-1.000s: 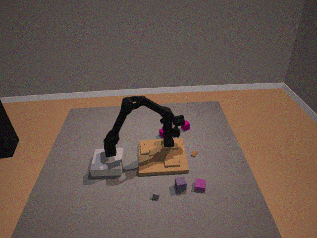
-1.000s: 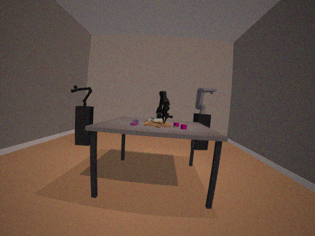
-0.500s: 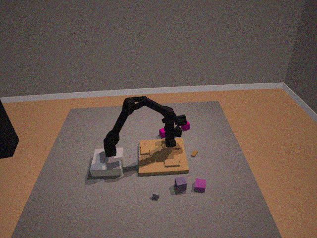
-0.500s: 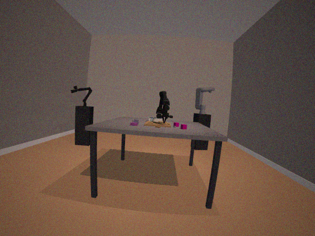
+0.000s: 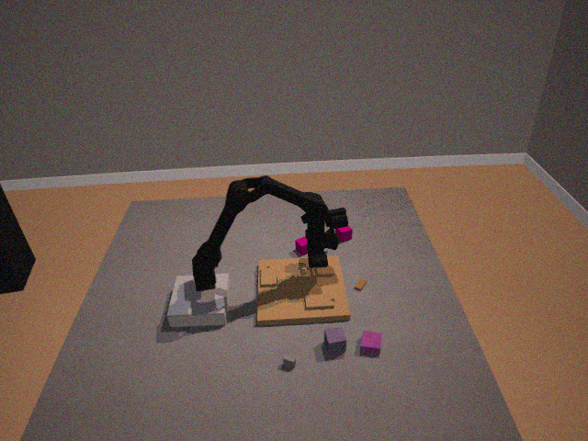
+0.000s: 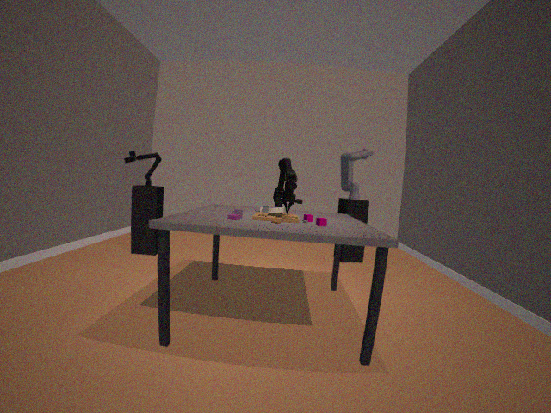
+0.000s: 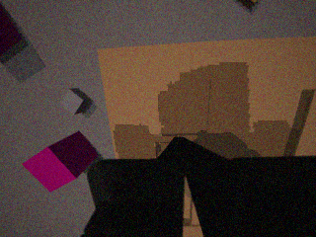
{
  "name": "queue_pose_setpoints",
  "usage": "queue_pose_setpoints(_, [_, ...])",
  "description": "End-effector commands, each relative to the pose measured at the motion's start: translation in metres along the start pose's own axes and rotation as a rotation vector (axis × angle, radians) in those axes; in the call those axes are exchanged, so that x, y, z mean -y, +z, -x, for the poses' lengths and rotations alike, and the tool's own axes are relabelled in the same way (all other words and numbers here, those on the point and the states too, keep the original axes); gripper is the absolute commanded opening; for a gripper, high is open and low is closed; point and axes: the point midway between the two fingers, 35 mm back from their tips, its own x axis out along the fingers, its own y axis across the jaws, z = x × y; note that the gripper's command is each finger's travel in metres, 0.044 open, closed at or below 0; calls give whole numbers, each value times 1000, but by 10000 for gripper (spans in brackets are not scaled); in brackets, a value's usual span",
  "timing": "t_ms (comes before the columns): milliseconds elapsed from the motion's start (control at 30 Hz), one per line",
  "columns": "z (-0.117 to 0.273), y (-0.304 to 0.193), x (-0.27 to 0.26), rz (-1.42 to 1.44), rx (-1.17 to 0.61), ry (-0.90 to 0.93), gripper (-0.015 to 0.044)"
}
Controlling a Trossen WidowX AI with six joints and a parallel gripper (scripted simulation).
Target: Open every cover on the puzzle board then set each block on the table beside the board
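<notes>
My gripper (image 5: 318,265) (image 6: 287,212) (image 7: 178,141) is shut and empty, pointing down low over the back right part of the wooden puzzle board (image 5: 280,309) (image 7: 128,69). One flat cover (image 5: 268,275) lies at the board's back left, another cover (image 5: 319,301) at its front right, and a third cover (image 5: 325,272) partly under the gripper. Arm and shadow hide the wells there. One magenta block (image 5: 301,245) (image 6: 307,218) (image 7: 49,168) and another magenta block (image 5: 344,233) (image 6: 321,221) (image 7: 7,35) rest on the table behind the board.
A purple block (image 5: 334,339), a pink-magenta block (image 5: 370,343) and a small grey piece (image 5: 288,363) lie in front of the board. A small orange piece (image 5: 360,284) lies to its right. Another grey piece (image 7: 74,101) lies between the magenta blocks. The white base (image 5: 197,320) is left.
</notes>
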Motion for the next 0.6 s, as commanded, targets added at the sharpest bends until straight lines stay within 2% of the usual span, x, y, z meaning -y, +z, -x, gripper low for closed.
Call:
queue_pose_setpoints(0, [5, 2, 0, 4, 4, 1, 0])
queue_pose_setpoints(567, [22, 2, 1, -13, 1, 0, 0])
